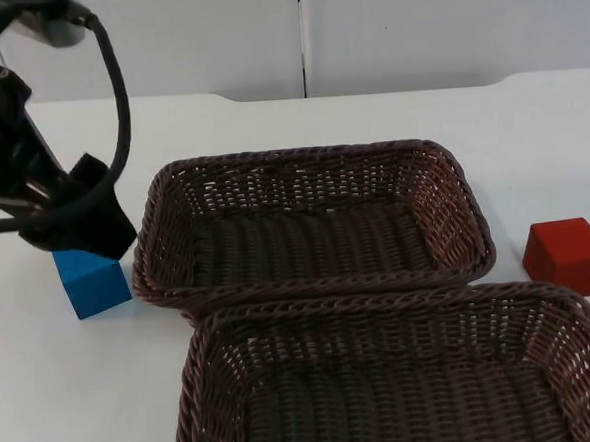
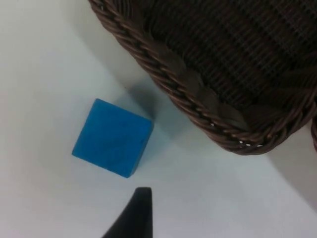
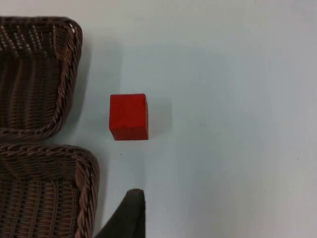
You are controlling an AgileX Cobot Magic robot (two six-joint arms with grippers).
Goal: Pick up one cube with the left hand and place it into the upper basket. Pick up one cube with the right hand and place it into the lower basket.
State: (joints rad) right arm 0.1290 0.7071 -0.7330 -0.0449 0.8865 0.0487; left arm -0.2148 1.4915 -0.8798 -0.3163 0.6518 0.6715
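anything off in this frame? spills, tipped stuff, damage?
Nothing stands out. Both baskets sit flat and hold nothing: upper basket, lower basket, rims touching. Blue cube lies on the table left of the upper basket, under the left gripper. Red cube lies on the table to the right.

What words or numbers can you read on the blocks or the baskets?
None: nothing here carries any writing.
The blue cube has plain faces.
The red cube has plain faces too.
The upper basket and the lower basket are bare brown weave, no labels.
The left gripper above the blue cube shows no marking.
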